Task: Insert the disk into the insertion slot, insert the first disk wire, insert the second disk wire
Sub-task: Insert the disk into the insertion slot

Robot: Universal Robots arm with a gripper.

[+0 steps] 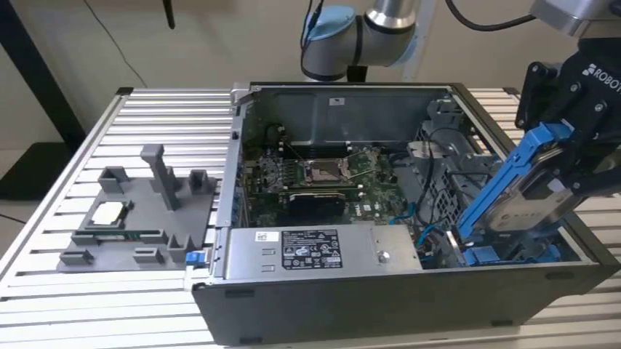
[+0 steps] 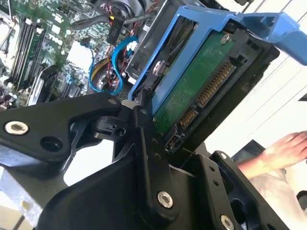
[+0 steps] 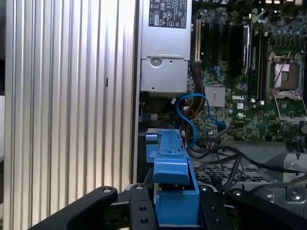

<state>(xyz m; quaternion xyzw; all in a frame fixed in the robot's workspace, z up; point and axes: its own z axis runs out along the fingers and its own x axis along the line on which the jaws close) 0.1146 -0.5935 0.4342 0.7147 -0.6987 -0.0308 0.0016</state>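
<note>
We see gripper (image 1: 571, 156) pinching disk (image 1: 524, 200) by blue carrier's upper end, above computer case (image 1: 388, 302) at its drive-bay end. Disk's long axis tilted, lower end dipping inside case toward insertion slot (image 1: 490, 256). We judge slot directly below gripper, disk not yet seated. Inside case: motherboard (image 1: 330, 178), power-supply box (image 1: 315, 251), blue cables (image 2: 92, 75).

Printed label on power-supply box (image 1: 310, 251); white lettering on black arm housing (image 1: 594, 73); white logo on motherboard (image 3: 235, 108).
</note>
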